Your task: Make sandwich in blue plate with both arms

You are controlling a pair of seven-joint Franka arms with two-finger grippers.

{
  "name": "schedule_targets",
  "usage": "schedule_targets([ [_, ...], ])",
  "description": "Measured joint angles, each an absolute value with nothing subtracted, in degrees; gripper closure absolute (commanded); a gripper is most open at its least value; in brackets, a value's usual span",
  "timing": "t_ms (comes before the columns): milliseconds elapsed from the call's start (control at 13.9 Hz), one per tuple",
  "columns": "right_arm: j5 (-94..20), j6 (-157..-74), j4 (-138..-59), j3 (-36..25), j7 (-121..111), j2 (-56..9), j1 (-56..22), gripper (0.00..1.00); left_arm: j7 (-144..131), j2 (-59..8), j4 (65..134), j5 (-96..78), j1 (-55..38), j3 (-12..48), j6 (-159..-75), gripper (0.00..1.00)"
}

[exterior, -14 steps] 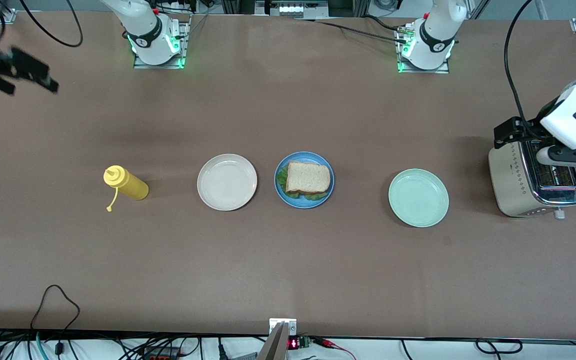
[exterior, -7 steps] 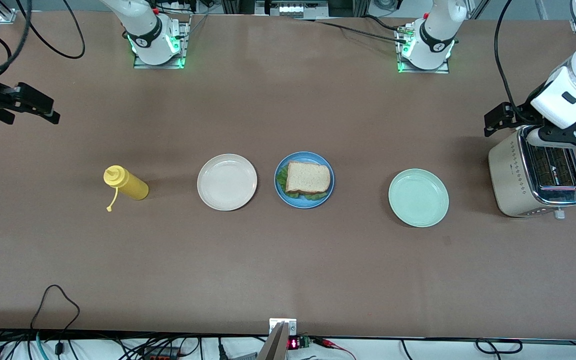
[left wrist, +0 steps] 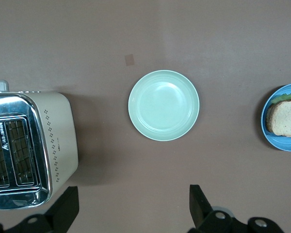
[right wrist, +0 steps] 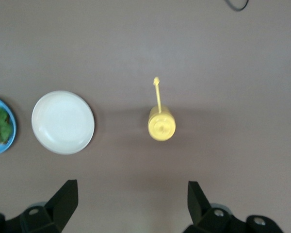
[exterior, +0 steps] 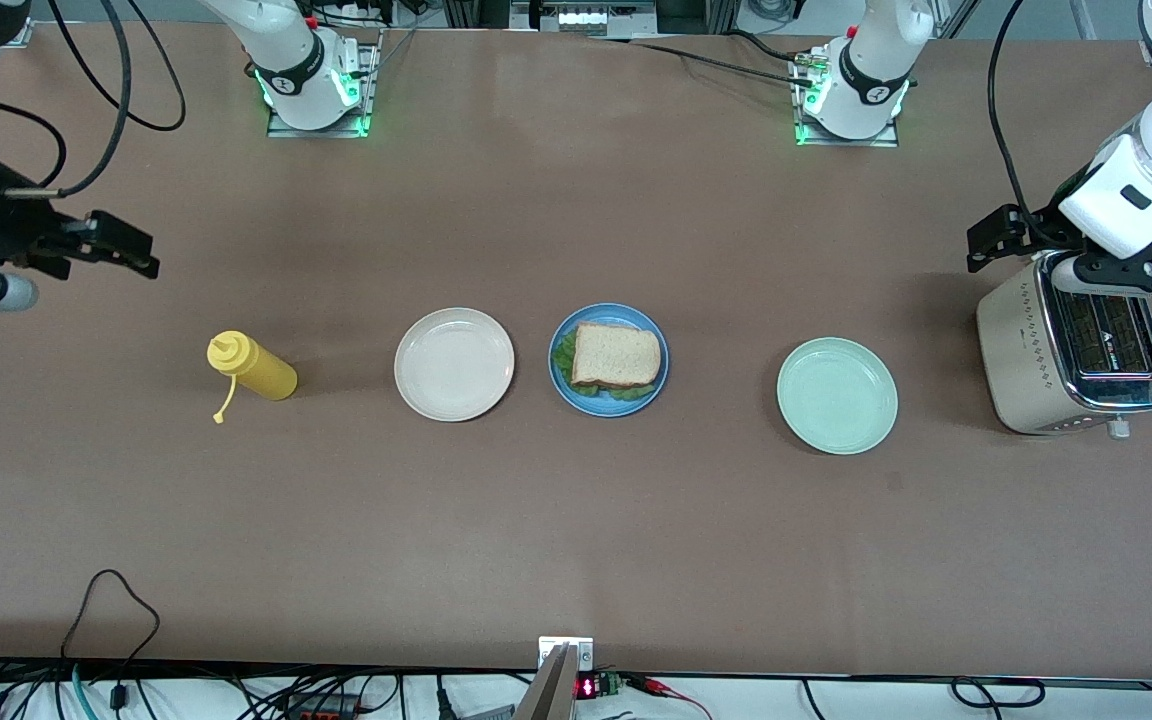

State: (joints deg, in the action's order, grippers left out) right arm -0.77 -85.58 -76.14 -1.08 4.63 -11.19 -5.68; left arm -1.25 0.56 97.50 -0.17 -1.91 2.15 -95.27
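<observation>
Sandwich (exterior: 616,357): on blue plate (exterior: 563,384), mid-tabletop (exterior: 576,520).
Left pincer (left wrist: 131,206): released, empty, over the tabletop beside the toaster (exterior: 1071,360).
Right pincer (right wrist: 131,204): released, empty, above the tabletop near the mustard bottle (exterior: 251,367).

Three plates (exterior: 454,364); one sandwich (exterior: 616,356); one toaster (exterior: 1071,355); one yellow bottle (exterior: 252,367).

**A robotics lab dressed up as a kitchen**

You are looking at a lab bench, not a home. Two robot arm bases (exterior: 311,85) are bolted to metal plates on a bare brown table (exterior: 576,540), with green status lights glowing. Loose black cables (exterior: 106,600) trail along the edge (some red and teal too). The toaster (exterior: 1071,355), plates (exterior: 454,364) and yellow squeeze bottle (exterior: 254,368) are only props.
</observation>
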Motion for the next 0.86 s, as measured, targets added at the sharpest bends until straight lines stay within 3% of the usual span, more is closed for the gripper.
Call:
schedule_targets([
  [863,1.43,-84.60,-76.47,-1.32,5.02,-9.86,-2.97,0.00,-1.25,0.85,97.47,-0.17,-2.13,2.47,-95.27,0.00],
])
